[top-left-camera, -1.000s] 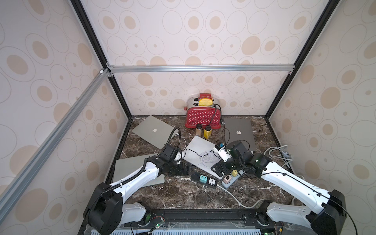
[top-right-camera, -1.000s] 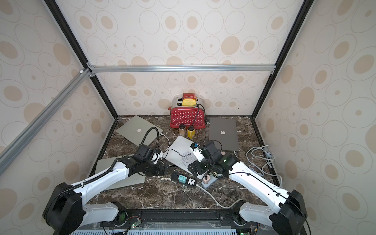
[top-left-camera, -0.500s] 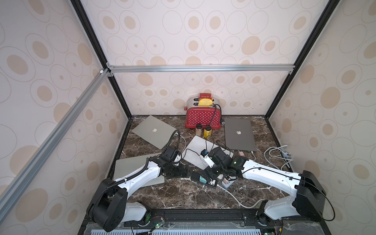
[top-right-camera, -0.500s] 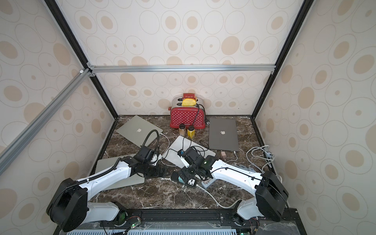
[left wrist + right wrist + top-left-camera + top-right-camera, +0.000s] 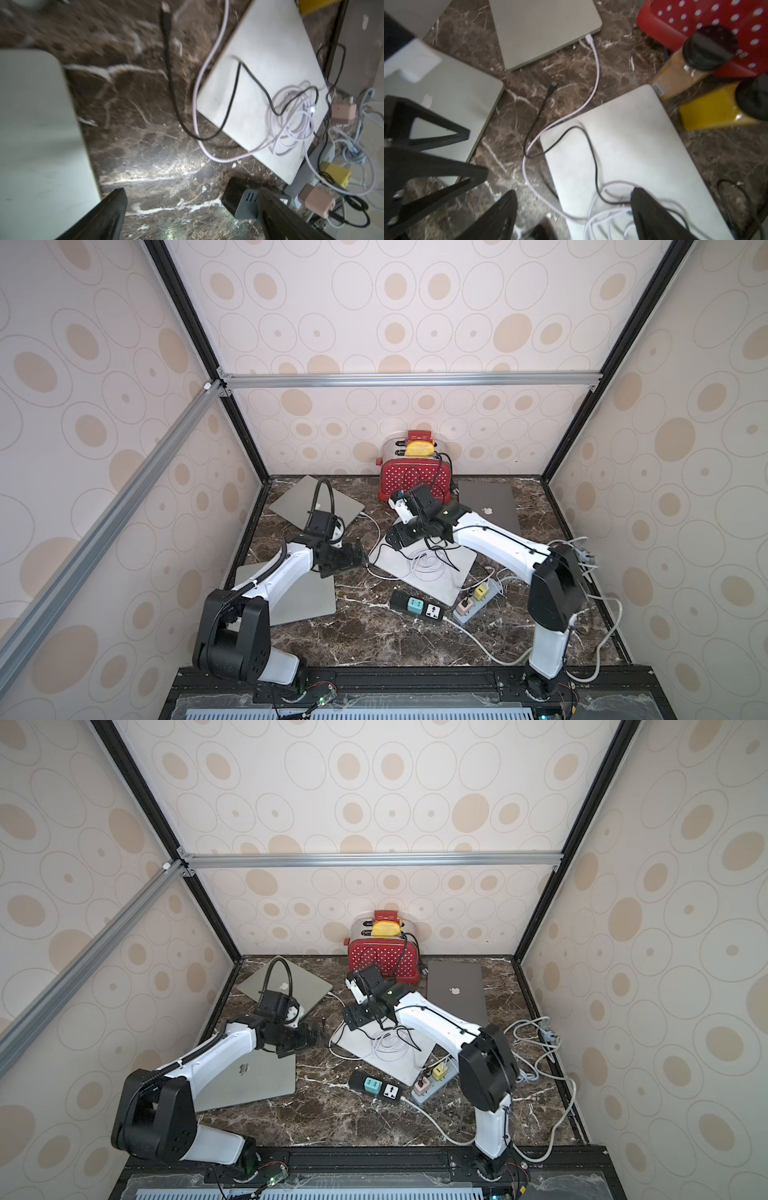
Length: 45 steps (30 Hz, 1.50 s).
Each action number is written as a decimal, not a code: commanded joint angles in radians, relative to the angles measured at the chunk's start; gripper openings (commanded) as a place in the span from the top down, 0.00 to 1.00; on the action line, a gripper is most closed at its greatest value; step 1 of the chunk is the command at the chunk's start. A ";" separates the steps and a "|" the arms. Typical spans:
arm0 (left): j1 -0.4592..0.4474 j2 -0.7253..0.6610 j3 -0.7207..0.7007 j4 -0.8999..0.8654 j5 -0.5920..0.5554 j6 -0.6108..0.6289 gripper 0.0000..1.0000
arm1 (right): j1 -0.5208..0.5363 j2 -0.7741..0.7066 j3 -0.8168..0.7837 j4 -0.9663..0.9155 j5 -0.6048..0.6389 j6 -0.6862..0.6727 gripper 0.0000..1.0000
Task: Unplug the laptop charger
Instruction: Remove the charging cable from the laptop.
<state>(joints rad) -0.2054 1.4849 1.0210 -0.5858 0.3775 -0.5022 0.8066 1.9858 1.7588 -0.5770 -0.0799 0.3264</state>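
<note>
A: Eyes on the white charger plug (image 5: 588,38), seated in the edge of the flat silver back-left laptop (image 5: 546,27), not yet reached by either arm.

B: Noting the left gripper (image 5: 192,193) spread wide, clutching nothing; same with the right gripper (image 5: 574,192), parted above the pale centre laptop (image 5: 633,145).

A: Better to pinch the plug body, never the cord, then draw straight outward, level with the dark marble tabletop (image 5: 353,639).

B: Counting now: four closed laptops, one black power strip (image 5: 399,598), one grey power strip (image 5: 458,619), two black-capped spice jars (image 5: 679,76), one red polka-dot toaster (image 5: 415,483).

Loose cables (image 5: 170,83) across marble gap (image 5: 135,155)
</note>
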 commanded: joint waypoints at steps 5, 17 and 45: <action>0.031 0.210 0.333 -0.133 -0.140 0.118 0.01 | -0.036 0.487 0.728 -0.328 -0.041 -0.064 0.12; 0.083 0.440 0.567 -0.199 -0.224 0.165 0.01 | -0.089 0.683 0.809 -0.187 -0.195 0.012 0.19; 0.085 0.564 0.686 -0.283 -0.298 0.241 0.01 | -0.029 0.831 0.854 -0.178 -0.103 0.057 0.66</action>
<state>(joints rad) -0.1246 2.0136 1.6321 -0.8036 0.1326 -0.3168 0.7635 2.7667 2.6072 -0.6865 -0.2382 0.3981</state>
